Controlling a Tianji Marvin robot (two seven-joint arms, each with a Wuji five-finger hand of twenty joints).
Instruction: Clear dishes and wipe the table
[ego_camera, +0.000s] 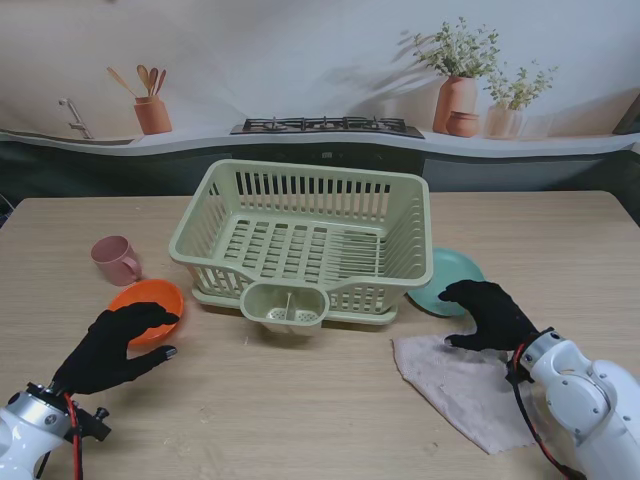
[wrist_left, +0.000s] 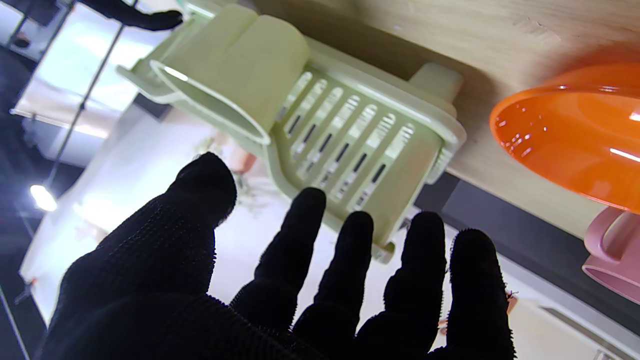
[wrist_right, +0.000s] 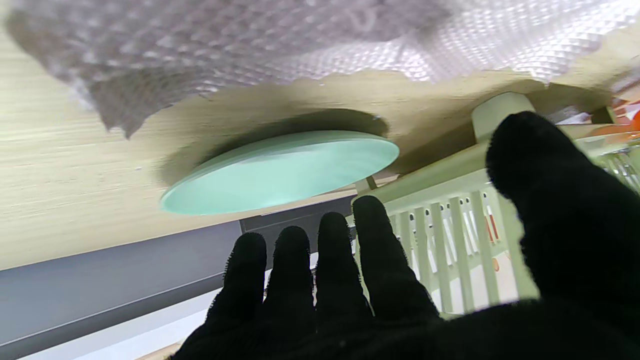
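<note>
An orange bowl (ego_camera: 147, 303) (wrist_left: 575, 137) rests on the table at the left, with a pink mug (ego_camera: 115, 259) (wrist_left: 612, 255) just beyond it. My left hand (ego_camera: 115, 345) (wrist_left: 280, 290) hovers open at the bowl's near edge, holding nothing. A teal plate (ego_camera: 447, 279) (wrist_right: 280, 172) lies at the rack's right side. My right hand (ego_camera: 490, 314) (wrist_right: 400, 290) is open over the plate's near rim, fingers spread. A beige cloth (ego_camera: 460, 385) (wrist_right: 300, 45) lies flat on the table under and beside that hand.
A pale green dish rack (ego_camera: 305, 240) (wrist_left: 320, 125) (wrist_right: 450, 225) stands in the table's middle, with a cutlery cup (ego_camera: 283, 308) on its near side. A kitchen backdrop runs along the far edge.
</note>
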